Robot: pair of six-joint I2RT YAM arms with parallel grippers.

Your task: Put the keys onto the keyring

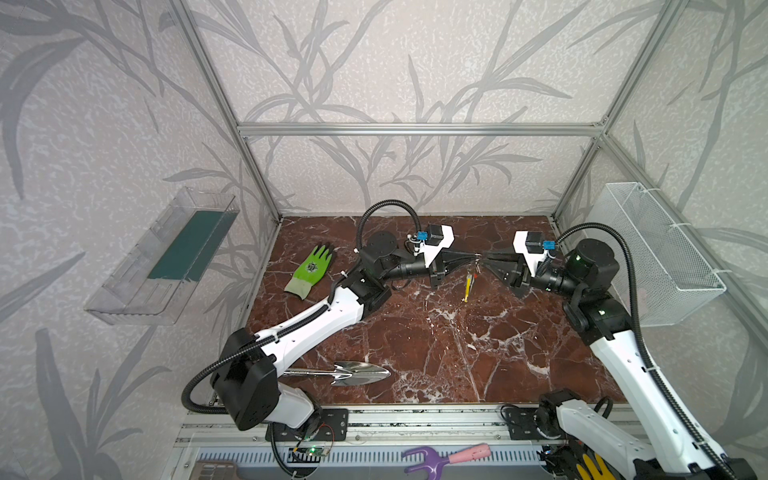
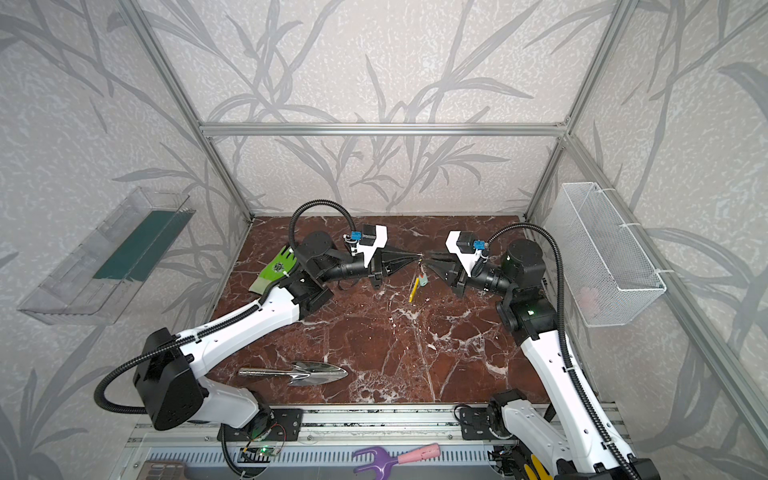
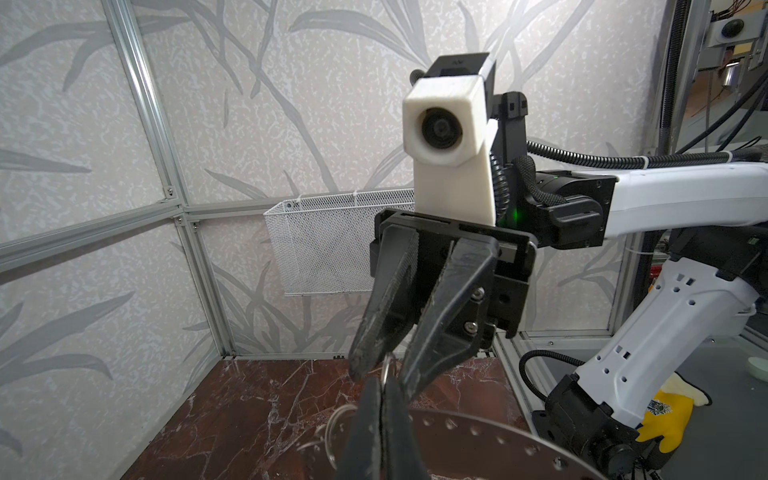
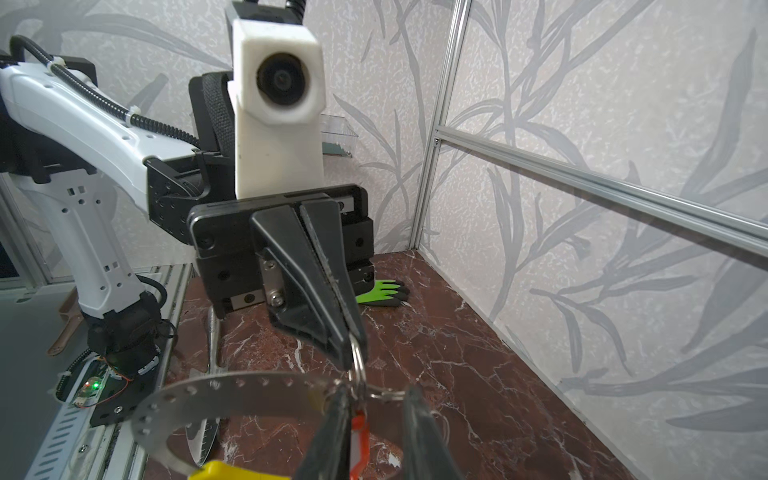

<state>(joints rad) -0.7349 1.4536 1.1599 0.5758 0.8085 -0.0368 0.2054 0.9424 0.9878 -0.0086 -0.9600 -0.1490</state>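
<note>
Marble counter [image 1: 415,332] below; left end effector [image 4: 352,353] clamped on keyring [image 4: 232,388], right end effector [image 3: 386,376] jaws slightly apart by red-tag key [image 4: 359,436]; prob. threading step, next needs fine alignment.

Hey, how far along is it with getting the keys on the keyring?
Done: keyring, red-tagged key and mint-tagged key hang lifted between the arms. In hand: left gripper pinches a small split ring, right gripper open around it. Left: threading can't be confirmed for either key.
</note>
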